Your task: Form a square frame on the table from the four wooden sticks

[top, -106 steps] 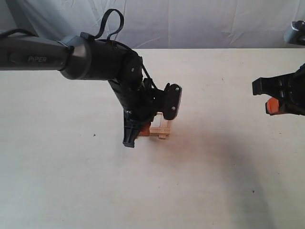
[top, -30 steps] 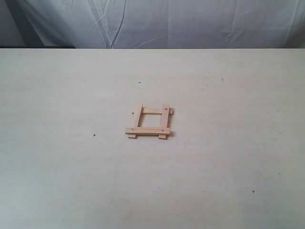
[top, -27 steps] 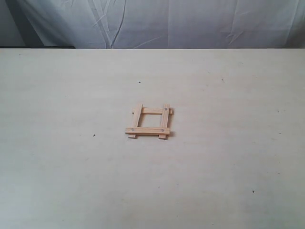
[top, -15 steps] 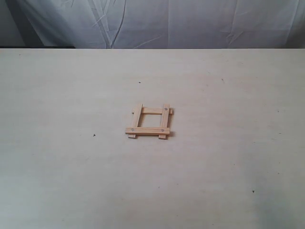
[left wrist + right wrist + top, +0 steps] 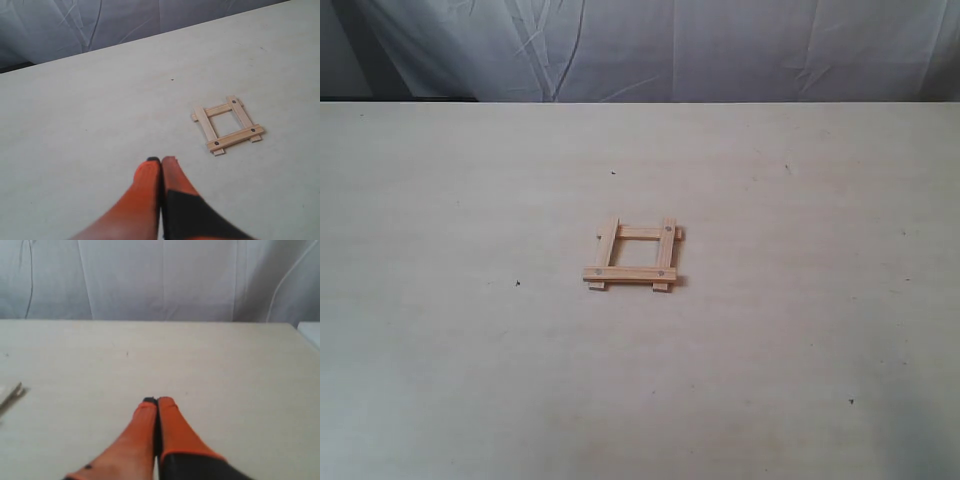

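The four wooden sticks lie as a square frame [image 5: 633, 254] in the middle of the table [image 5: 800, 330], corners overlapping, grey dots showing on the top strips. The left wrist view shows the same square frame [image 5: 227, 125] a short way beyond my left gripper [image 5: 161, 160], whose orange fingers are pressed together with nothing between them. My right gripper [image 5: 157, 400] is likewise shut and empty over bare table; only a stick end of the frame [image 5: 12, 396] shows at that view's edge. Neither arm appears in the exterior view.
A grey-white cloth backdrop [image 5: 650, 50] hangs behind the table's far edge. A few tiny dark specks [image 5: 517, 283] dot the tabletop. A pale object's corner [image 5: 311, 332] sits at the table edge in the right wrist view.
3.5 s ago the left arm stood over the frame and the right gripper showed at the right edge; both have left the exterior view. The frame has not moved in the last second.
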`<state>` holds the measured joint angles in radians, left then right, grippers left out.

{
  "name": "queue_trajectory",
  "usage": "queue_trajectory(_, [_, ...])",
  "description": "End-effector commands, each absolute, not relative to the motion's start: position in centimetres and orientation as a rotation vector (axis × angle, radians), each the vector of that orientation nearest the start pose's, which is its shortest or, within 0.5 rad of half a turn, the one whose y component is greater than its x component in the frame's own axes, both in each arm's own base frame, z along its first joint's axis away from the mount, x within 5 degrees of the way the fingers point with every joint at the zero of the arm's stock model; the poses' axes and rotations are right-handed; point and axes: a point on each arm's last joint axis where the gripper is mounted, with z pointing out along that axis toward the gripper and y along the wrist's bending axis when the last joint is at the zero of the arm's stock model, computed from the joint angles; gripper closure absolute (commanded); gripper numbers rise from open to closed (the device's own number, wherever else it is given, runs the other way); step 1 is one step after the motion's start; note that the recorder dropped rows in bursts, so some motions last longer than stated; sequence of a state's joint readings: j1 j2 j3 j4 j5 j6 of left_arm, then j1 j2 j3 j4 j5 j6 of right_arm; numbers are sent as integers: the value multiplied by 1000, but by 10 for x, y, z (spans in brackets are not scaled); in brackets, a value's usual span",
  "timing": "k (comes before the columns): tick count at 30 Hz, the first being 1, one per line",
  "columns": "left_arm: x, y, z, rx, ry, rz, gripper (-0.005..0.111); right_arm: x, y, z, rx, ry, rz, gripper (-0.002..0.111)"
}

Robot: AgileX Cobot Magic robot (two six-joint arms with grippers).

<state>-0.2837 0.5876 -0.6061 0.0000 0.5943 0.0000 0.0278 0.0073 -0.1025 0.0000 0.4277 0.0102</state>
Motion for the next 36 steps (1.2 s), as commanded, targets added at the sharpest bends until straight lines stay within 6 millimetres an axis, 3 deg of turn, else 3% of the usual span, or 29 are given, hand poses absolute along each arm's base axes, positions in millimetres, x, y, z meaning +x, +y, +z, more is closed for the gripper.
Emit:
queue_trajectory(1, [108,-31,318,287,2030,-175,107,53,1,180,-2,1859,28,108])
queue_trajectory(27, [107,-30,319,279,2023,-172,107,53,2,180,10,1847,43,108])
queue_trajectory(33, [87,-14,322,106,1939,-141,107,53,1,180,5,1849,35,108])
queue_trajectory(36, [74,-7,308,31,1903,-99,107,53,1,180,5,1849,35,108])
